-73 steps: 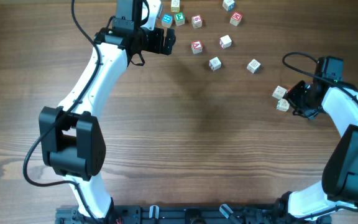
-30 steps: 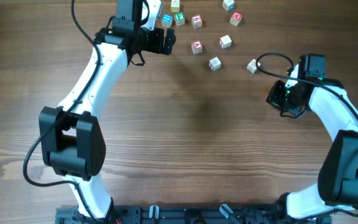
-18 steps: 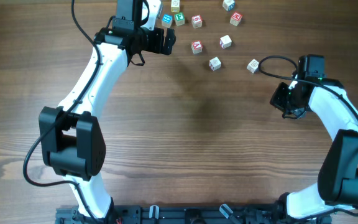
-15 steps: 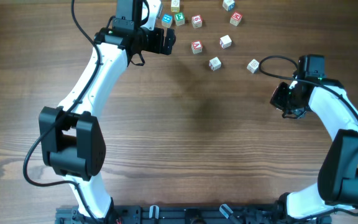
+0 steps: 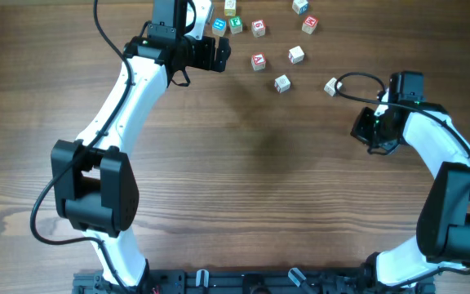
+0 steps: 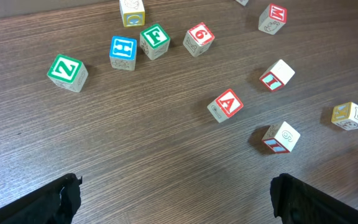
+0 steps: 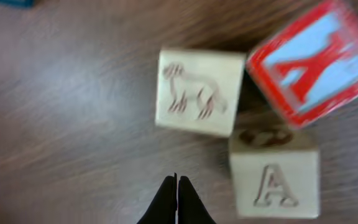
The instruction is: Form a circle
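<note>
Shut, empty beside three crowded cubes point(image 7: 197, 92), the right end effector point(image 7: 176, 199) pushing off-centre could spin them away from the loose alphabet-cube arc point(image 5: 281, 83) on the far bench point(image 5: 243, 180); left end effector point(image 5: 221, 54) open.

A robotics lab is suggested by a left arm point(image 5: 129, 90) and a right arm point(image 5: 445, 151) with loose cables point(image 5: 357, 74), mounted on a black rail point(image 5: 251, 282) at the edge of a wood-grain table point(image 5: 259, 180) strewn with letter blocks point(image 6: 227, 103).
</note>
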Motion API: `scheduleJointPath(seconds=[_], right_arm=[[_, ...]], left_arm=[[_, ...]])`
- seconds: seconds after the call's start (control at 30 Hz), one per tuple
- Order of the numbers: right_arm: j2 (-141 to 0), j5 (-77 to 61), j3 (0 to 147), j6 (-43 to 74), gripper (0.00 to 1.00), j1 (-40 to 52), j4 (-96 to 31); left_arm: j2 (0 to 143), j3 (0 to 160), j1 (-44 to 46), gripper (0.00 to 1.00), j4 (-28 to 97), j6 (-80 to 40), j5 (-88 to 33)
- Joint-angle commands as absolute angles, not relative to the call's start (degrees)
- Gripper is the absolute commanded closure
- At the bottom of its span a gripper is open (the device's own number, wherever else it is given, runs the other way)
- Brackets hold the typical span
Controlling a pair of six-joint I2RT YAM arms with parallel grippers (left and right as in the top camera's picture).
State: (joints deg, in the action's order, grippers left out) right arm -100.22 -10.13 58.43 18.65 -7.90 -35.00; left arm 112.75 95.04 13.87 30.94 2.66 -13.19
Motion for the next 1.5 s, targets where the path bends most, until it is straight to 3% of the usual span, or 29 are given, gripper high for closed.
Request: scheduleJointPath(seconds=[0.0,0.53,1.03,1.47], right_arm=[[-100.36,-12.75,58.57,14.98,0.96,-6.92,-39.20],[-100.29,14.68,58.57,28.95,0.96,-6.42,-47.86],[-100.29,3.01,58.57,31.88,0.96,-7.53,-46.17],[-100.29,6.96,58.57,33.10,0.96,-9.52,-44.01]], left_arm=[[113.25,94.76,14.13,0.00,30.94,2.52,-13.45],[113.25,94.76,14.13,0.00,30.94,2.50,-13.47],[113.25,94.76,14.13,0.00,30.94,2.50,-13.45],[113.25,94.76,14.13,0.00,30.94,2.50,-13.45]])
